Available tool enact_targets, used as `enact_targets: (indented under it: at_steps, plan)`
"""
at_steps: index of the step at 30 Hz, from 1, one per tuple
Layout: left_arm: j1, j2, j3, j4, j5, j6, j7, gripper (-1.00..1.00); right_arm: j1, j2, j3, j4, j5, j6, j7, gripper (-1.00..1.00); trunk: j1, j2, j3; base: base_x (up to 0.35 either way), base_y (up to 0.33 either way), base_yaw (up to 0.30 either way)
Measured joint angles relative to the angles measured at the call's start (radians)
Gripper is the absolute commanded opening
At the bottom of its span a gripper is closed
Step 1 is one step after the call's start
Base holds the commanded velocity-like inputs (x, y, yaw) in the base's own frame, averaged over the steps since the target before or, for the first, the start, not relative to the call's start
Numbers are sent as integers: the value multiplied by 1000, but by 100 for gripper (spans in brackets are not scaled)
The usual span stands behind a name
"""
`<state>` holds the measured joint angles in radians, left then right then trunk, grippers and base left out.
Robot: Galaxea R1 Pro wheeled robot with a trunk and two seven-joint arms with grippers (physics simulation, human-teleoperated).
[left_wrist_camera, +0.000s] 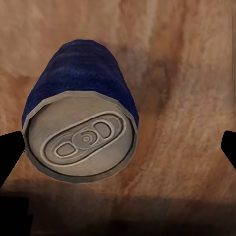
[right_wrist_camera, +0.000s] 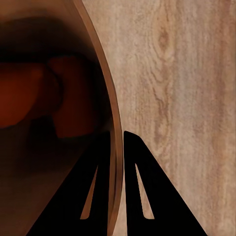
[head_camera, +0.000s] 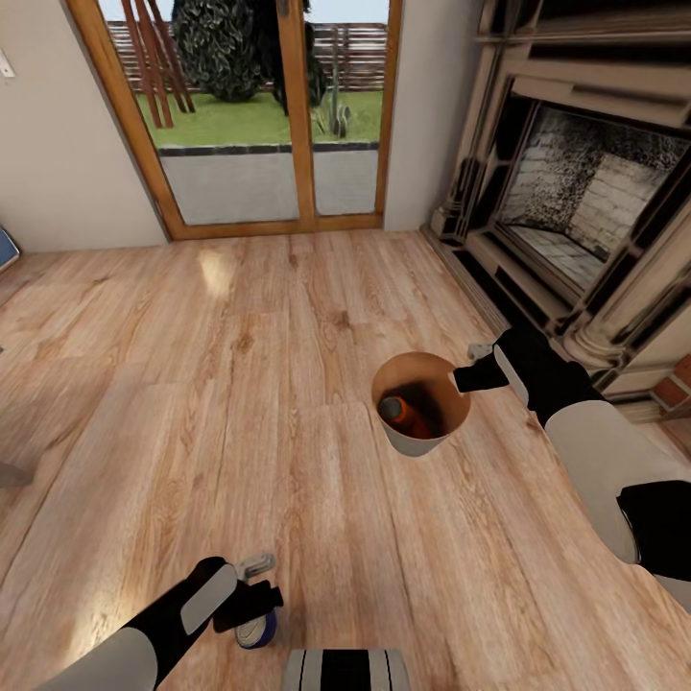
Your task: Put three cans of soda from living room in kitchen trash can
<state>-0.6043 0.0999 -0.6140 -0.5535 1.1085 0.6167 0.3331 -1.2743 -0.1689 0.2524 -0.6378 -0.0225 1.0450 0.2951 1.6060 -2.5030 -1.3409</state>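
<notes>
Your left gripper (head_camera: 251, 614) sits at the bottom left of the head view, directly over the blue can of soda (head_camera: 256, 631), which stands upright on the wood-plank floor (head_camera: 240, 384). In the left wrist view you look straight down on that blue can (left_wrist_camera: 80, 132): its grey top with the pull tab faces the camera, and the two dark fingertips (left_wrist_camera: 10, 152) stand wide apart at the frame's left and right edges. The can lies between them but nearer the left-edge finger, which is close against its rim; whether they touch you cannot tell. The other finger is well clear, so the jaws are spread and hold nothing.

Your right gripper (head_camera: 472, 376) is at the middle right of the head view, pinched on the right side of the trash can's (head_camera: 422, 441) rim. The right wrist view confirms it: the two black fingers (right_wrist_camera: 142, 191) straddle the thin rim of the bin (right_wrist_camera: 110, 98), one inside and one outside, closed on the wall. Inside the brown interior an orange can (head_camera: 408, 415) lies tilted, grey top toward the upper left; in the right wrist view it appears as a dim orange shape (right_wrist_camera: 29, 93) in shadow.

The bin stands in the middle of the frame, well apart from the blue can. The fireplace (head_camera: 585, 202) fills the upper right, and the wood-framed glass doors (head_camera: 259, 115) the top centre.
</notes>
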Motion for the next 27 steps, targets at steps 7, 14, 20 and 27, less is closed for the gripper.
enact_targets:
  at_steps: [7,14,20,27]
  plan:
    - [-18,2,0,-2,0,0,2,100,0,0,1,0,-3,0,1,-100,1,0,-8,0,0,0]
    - [-24,3,0,-1,1,0,2,100,0,0,1,0,1,0,0,-100,3,-1,-23,0,0,0]
    - [-25,7,0,-1,1,1,1,100,0,0,1,0,-1,0,0,-100,3,-1,-23,0,0,0]
    - [-25,9,1,0,1,1,1,100,0,0,1,0,-2,0,0,-100,3,-1,-23,0,0,0]
